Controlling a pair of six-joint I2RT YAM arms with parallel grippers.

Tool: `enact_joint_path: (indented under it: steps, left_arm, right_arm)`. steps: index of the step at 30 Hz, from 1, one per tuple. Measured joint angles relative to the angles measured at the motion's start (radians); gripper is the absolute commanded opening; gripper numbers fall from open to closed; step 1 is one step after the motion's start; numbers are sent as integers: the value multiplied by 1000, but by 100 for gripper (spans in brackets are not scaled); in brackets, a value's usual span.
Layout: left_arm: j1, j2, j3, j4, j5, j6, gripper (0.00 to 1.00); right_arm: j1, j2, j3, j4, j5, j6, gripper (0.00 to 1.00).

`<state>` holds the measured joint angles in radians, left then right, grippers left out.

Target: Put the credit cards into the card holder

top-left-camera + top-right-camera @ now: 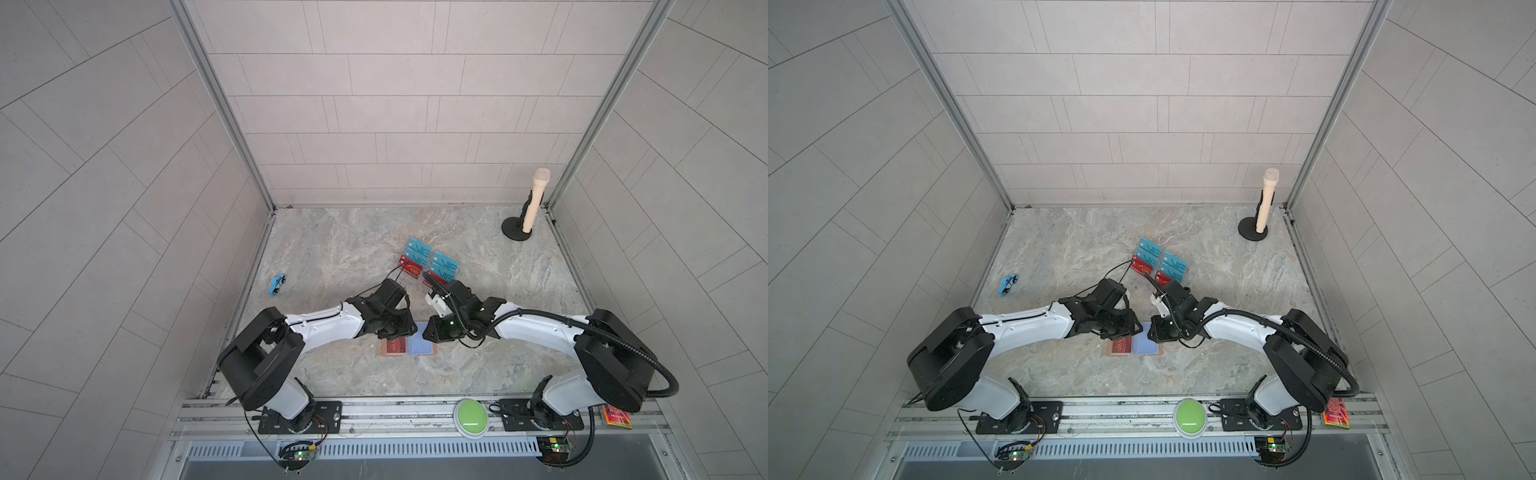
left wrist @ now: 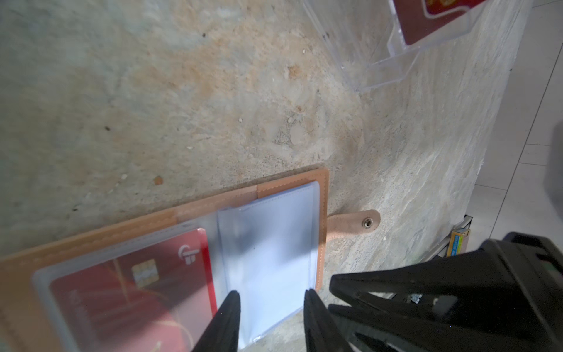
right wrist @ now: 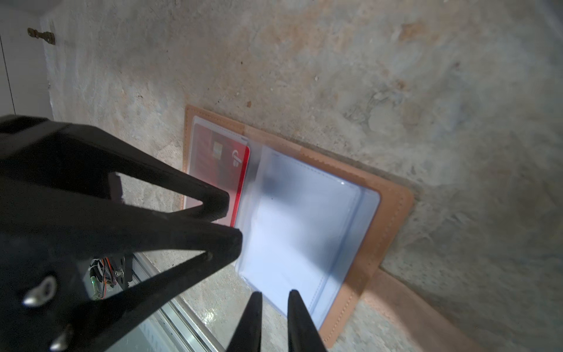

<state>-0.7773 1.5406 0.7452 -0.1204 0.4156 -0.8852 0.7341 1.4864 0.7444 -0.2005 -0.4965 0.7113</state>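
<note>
- Narrowly parted, the right gripper (image 3: 274,300) has its tips at the near edge of a pale-blue pocket (image 3: 304,228), with nothing seen between them.
- Left gripper (image 2: 271,301) stands wider and empty, its fingertips (image 2: 231,304) straddling that same pocket (whether they press the plastic is unclear).
- Both hang over the tan leather-like fold-over card holder (image 2: 289,183), which lies open and flat on the marbled stone tabletop (image 1: 353,249). One red plastic credit card (image 2: 122,289) sits in its other pocket.
- Each forearm slants in from a raised outer elbow, wrists bent downward, nearly meeting at centre in both top views.
- Beyond, the clear acrylic tiered stand (image 2: 365,45) holds teal-blue and red cards (image 1: 417,248).
</note>
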Motion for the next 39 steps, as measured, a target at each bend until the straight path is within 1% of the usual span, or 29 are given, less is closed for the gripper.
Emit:
enact_joint_path:
  steps: [8, 15, 39]
  left_arm:
    - [0, 53, -27, 72, 37, -11, 38]
    - [0, 54, -42, 115, 37, -16, 39]
    - [7, 53, -76, 201, 71, -32, 42]
  right_arm:
    - [0, 37, -8, 20, 15, -2, 20]
    - [3, 54, -24, 9, 54, -8, 20]
    - [6, 61, -17, 2, 72, -11, 19]
